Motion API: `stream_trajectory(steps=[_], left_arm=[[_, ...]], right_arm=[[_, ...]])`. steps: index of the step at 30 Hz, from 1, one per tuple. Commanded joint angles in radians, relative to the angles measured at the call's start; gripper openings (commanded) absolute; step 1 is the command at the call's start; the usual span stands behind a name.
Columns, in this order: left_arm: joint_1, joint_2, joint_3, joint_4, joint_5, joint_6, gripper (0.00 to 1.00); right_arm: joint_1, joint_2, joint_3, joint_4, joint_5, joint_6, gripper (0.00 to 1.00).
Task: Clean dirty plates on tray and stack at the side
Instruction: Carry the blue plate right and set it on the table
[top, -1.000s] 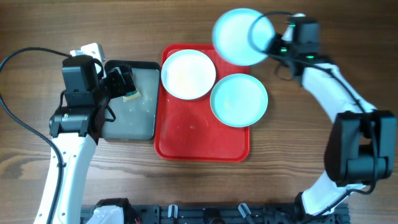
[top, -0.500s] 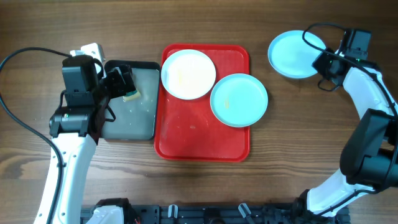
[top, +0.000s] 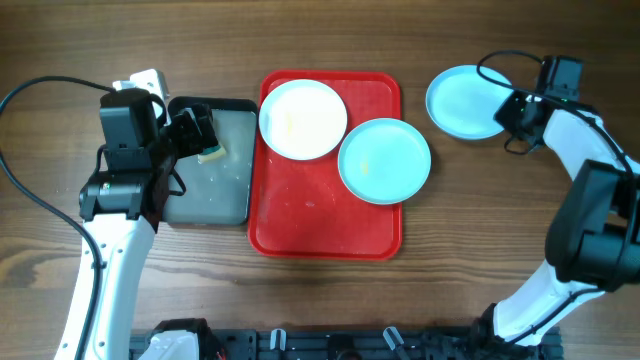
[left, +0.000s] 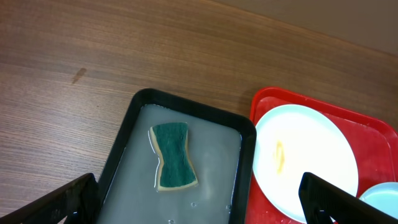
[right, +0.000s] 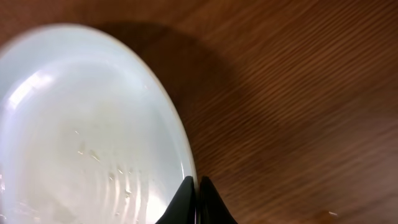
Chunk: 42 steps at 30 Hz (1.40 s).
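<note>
Shifted slightly left, the aqua plate (top: 462, 102) is clamped by its rim in the right pincer (top: 508, 108), barely parted.

Two plates (top: 303, 119) on tray (top: 325, 225)

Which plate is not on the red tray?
The pale blue plate at far right, over the wooden table, pinched by the right gripper. The white plate and other blue plate sit on the tray.
</note>
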Motion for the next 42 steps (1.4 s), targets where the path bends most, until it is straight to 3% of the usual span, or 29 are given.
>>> stream_trajectory(steps=[1, 12, 17, 22, 25, 31, 37, 42], left_arm=[[0.005, 0.000, 0.006, 0.002, -0.006, 0.005, 1.00], [0.005, 0.000, 0.006, 0.002, -0.006, 0.005, 1.00], [0.005, 0.000, 0.006, 0.002, -0.006, 0.005, 1.00], [0.005, 0.000, 0.006, 0.002, -0.006, 0.005, 1.00], [0.005, 0.000, 0.006, 0.002, -0.006, 0.005, 1.00], [0.005, 0.000, 0.006, 0.002, -0.006, 0.005, 1.00], [0.005, 0.000, 0.006, 0.002, -0.006, 0.006, 1.00], [0.005, 0.000, 0.006, 0.002, -0.006, 0.005, 1.00]], right_arm=[[0.030, 0.056, -0.013, 0.006, -0.037, -0.017, 0.04], [0.088, 0.063, -0.013, -0.017, -0.062, -0.072, 0.05], [0.088, 0.048, 0.034, -0.117, -0.088, -0.159, 0.26], [0.088, -0.049, 0.193, -0.341, -0.114, -0.212, 0.40], [0.089, -0.120, 0.230, -0.485, -0.241, -0.270, 0.52], [0.140, -0.125, 0.173, -0.600, -0.259, -0.303, 0.50], [0.248, -0.124, 0.026, -0.472, -0.257, -0.331, 0.50], [0.281, -0.113, -0.035, -0.419, -0.201, -0.328, 0.37]])
